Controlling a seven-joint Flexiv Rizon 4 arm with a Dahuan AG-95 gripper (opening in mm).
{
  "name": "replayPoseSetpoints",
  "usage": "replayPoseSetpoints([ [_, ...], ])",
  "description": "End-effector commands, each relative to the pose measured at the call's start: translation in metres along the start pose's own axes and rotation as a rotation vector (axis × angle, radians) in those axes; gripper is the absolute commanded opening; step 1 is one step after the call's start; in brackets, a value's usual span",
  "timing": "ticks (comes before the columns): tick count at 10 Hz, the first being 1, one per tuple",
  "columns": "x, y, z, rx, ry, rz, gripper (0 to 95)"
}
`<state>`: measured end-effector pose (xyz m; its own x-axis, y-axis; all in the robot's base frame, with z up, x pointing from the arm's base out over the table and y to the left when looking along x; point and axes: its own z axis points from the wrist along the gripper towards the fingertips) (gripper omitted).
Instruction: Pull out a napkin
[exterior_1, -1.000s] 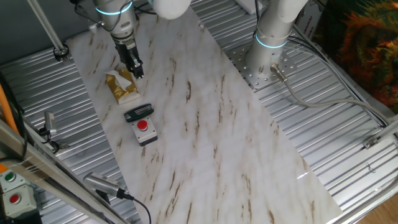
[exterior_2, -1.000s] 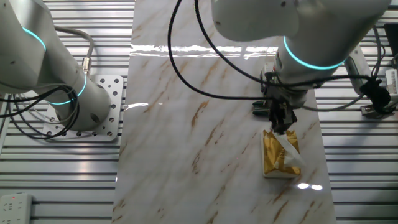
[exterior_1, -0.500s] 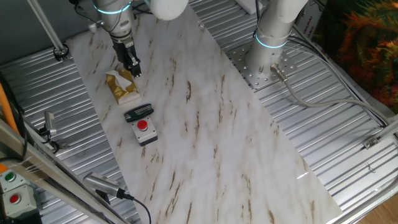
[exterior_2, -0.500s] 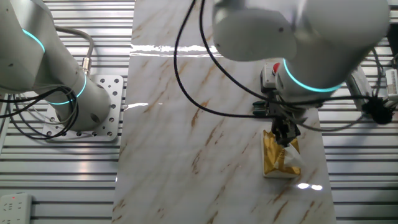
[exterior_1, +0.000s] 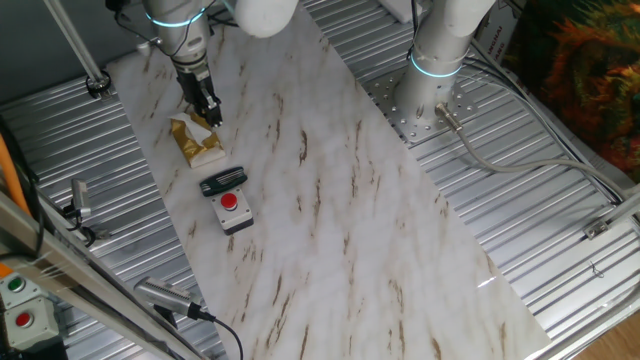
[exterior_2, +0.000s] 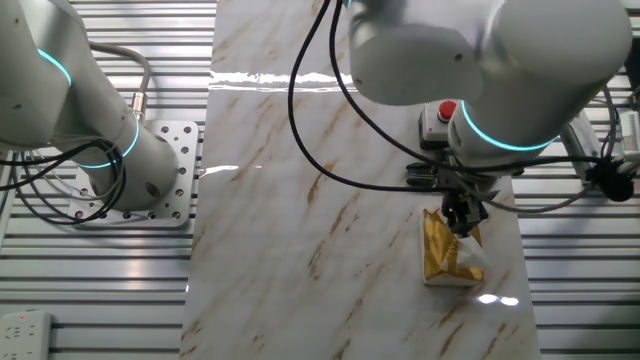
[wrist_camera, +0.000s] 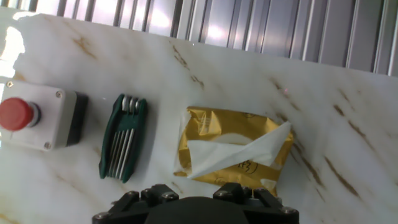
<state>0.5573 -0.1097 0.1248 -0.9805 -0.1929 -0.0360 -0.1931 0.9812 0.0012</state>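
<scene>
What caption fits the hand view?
White napkin poking from a golden packet, beside a green tool set and a red button box.

Bright, even overhead light w/ glare streaks on marble table; hand view maybe slightly soft.

The arm is bulky and rounded, glossy white — each joint ringed by a glowing cyan band. Black cables loop from it. Its gripper is slim and black. In the hand view, small silver screws stud the black housing.
</scene>
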Motion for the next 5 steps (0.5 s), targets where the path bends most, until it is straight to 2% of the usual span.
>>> replayPoseSetpoints([
  [1, -0.0017, -0.0009, 0.0010, -0.003, -0.002, -0.004, 57.0],
  [5, -0.0016, -0.0008, 0.0011, -0.007, -0.003, -0.007, 57.0],
])
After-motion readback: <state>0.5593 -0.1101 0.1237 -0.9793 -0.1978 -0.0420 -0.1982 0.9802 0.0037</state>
